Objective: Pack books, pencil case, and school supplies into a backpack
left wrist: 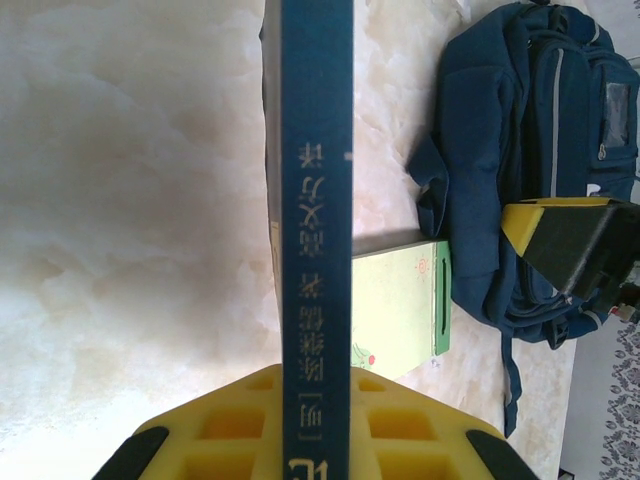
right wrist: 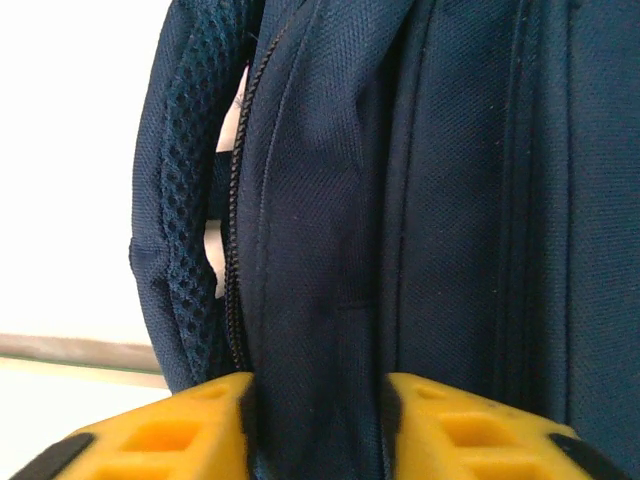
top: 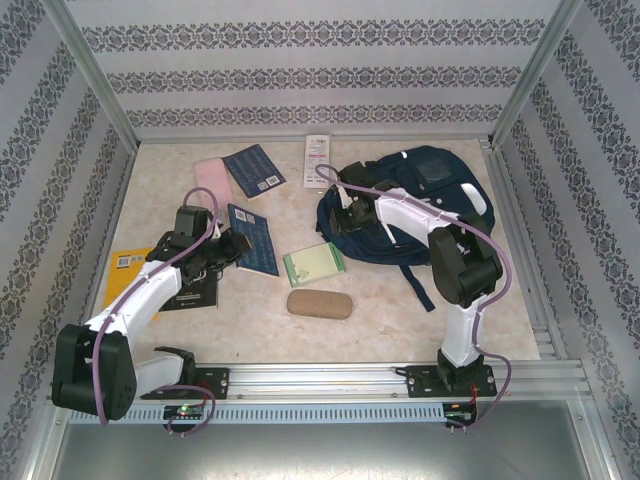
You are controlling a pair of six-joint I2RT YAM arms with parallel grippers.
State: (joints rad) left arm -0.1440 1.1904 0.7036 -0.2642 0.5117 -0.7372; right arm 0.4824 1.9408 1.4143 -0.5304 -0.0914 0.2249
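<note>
Table (top: 400, 310): a flat top, pale and cloudy like marble.
Backpack (top: 430, 185): big, soft and navy blue, made of woven cloth with pale stripes. It lay toward the far right corner of the table.
Backpack up close (right wrist: 450, 200): it had a padded net part (right wrist: 185, 200) and a long dark zip (right wrist: 235, 200). The zip looked shut, and something white peeked through between the padded part and the bag. I could not tell what was inside.
Right gripper (right wrist: 318, 400): its yellow fingers (right wrist: 165, 440) pinched a fold of the backpack's cloth, at the bag's left side (top: 348, 218).
Left gripper (left wrist: 318, 385): it was clenched on the dark blue booklet (left wrist: 318, 200), thin and flat, with white print. This was left of the table's middle (top: 232, 252). I could not tell if the booklet was off the table.
Green notebook (top: 313, 265): pale green and flat. It lay near the middle, between the held booklet and the backpack.
Pencil case (top: 320, 304): brown, long and rounded, just nearer the near edge than the green notebook.
White pack (top: 317, 156): narrow and flat, by the far edge, beside the backpack.
Second blue booklet (top: 253, 170): flat, near the far edge, with a pink flat thing (top: 210, 178) touching its left side.
Yellow book (top: 125, 262): by the left edge.
Black book (top: 190, 297): flat, partly under the left arm.
</note>
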